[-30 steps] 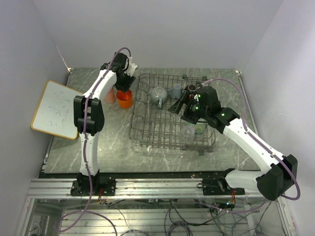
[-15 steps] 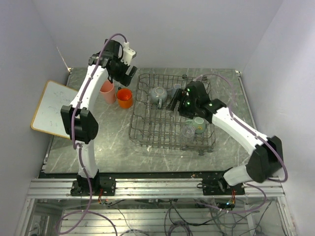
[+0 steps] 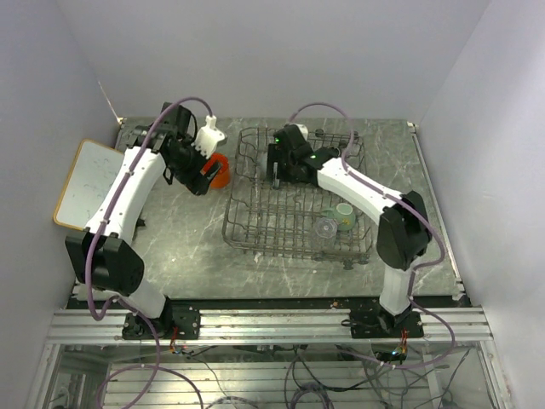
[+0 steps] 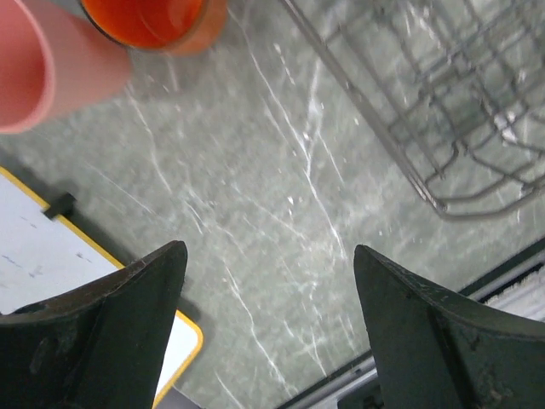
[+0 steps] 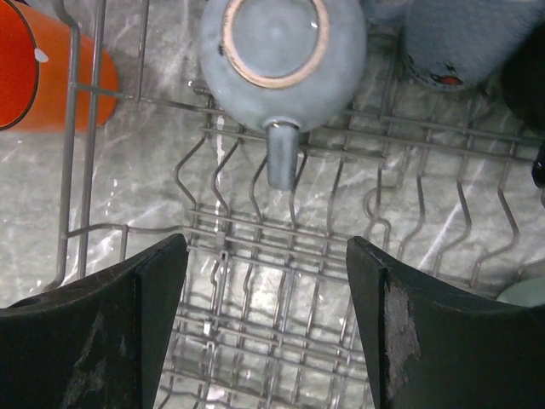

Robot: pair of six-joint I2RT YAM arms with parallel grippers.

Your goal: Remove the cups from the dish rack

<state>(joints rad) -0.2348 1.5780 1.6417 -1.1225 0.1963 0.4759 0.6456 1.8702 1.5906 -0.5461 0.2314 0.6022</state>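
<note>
Two arms share one grey-green marbled table (image 3: 187, 247). On it, far centre, sits the wire dish rack (image 3: 272, 217). A white board (image 3: 89, 183) with a wooden frame lies at the left edge.

Left gripper (image 4: 266, 251): fingers spread wide, nothing between them, hanging over bare table between board and rack. Just beyond it, outside the rack's left side, stand the pink tumbler (image 4: 47, 68) and the orange mug (image 4: 162, 17), close together. Both count as unloaded.

Right gripper (image 5: 266, 245): jaws parted, empty, reaching across to the rack's far-left corner. Directly ahead of it is a grey mug (image 5: 277, 51), bottom up judging by the bare ring, handle pointing back toward the fingers. A second grey mug (image 5: 464, 38) is just to its right. Something dark shows at the frame edge beyond that; cannot tell what.

Near-right part of the rack: mint-green mug (image 3: 343, 214), clear glass (image 3: 324, 227) touching or just beside it.

Step in hand, as judged: right arm lining up on the first grey mug, left arm free after a drop-off. Task under halfway.

Next move calls for lowering the fingers astride the mug body, clear of the handle and the wire prongs, closing, then lifting straight up before carrying it over the rack's low side.
</note>
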